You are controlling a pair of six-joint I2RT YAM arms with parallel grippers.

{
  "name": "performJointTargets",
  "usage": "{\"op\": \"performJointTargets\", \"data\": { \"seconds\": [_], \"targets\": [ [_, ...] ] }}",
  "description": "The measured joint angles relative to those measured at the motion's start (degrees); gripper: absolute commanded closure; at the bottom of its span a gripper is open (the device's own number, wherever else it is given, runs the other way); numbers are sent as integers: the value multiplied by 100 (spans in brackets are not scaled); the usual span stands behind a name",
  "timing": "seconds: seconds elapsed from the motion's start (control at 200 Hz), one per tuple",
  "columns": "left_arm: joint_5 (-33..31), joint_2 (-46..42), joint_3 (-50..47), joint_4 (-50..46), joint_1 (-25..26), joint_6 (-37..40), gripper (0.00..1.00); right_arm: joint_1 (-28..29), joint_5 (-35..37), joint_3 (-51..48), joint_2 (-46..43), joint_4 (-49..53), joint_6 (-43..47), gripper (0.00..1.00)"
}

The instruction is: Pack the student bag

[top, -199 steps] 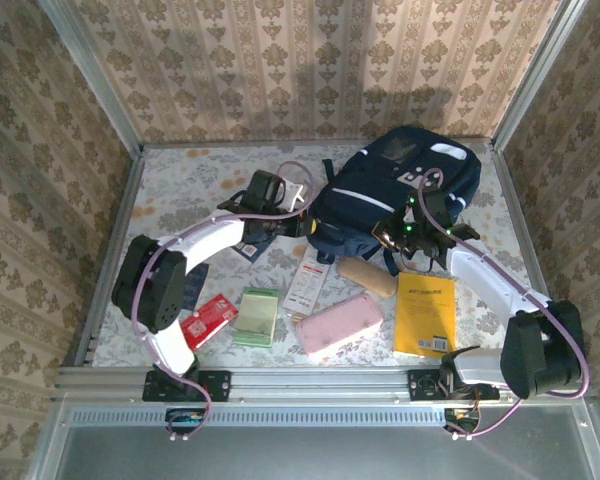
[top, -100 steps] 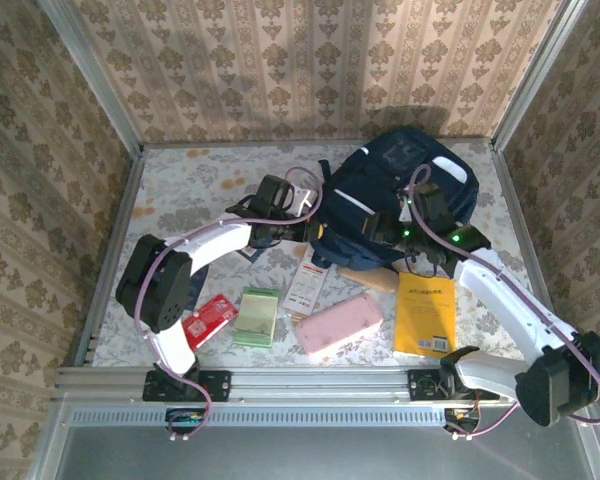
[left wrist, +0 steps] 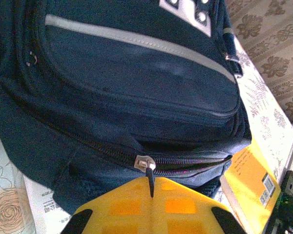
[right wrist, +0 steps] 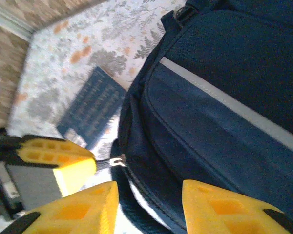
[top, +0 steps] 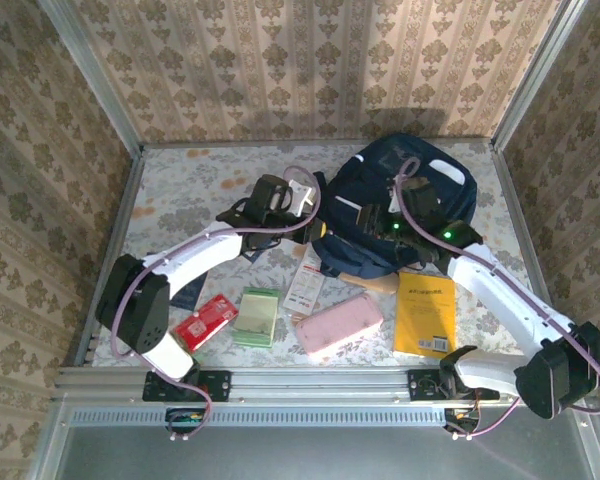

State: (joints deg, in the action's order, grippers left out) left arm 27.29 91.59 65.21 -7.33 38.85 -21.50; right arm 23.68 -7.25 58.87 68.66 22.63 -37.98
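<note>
None of the loose things is packed: red box point(top: 205, 320), green packet point(top: 257, 316), white leaflet point(top: 305, 285), pink case point(top: 338, 324) and yellow book point(top: 424, 314) all lie on the near side of the student bag point(top: 400, 195), which lies flat, front pocket up. My left gripper point(left wrist: 151, 195) is clamped on the zip pull point(left wrist: 147, 163) at the bag's near edge. My right gripper point(right wrist: 146, 192) stands part open astride that edge, gripping nothing. The zip looks mostly closed, though the angle is poor. Opening and all loading are left to do.
</note>
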Motion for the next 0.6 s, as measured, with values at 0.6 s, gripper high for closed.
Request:
{"op": "performJointTargets", "data": {
  "seconds": [0.6],
  "targets": [
    [-22,-59,-339,251,59,-166,100,76,-597,-1084,-208,-839,1810,51]
  ]
}}
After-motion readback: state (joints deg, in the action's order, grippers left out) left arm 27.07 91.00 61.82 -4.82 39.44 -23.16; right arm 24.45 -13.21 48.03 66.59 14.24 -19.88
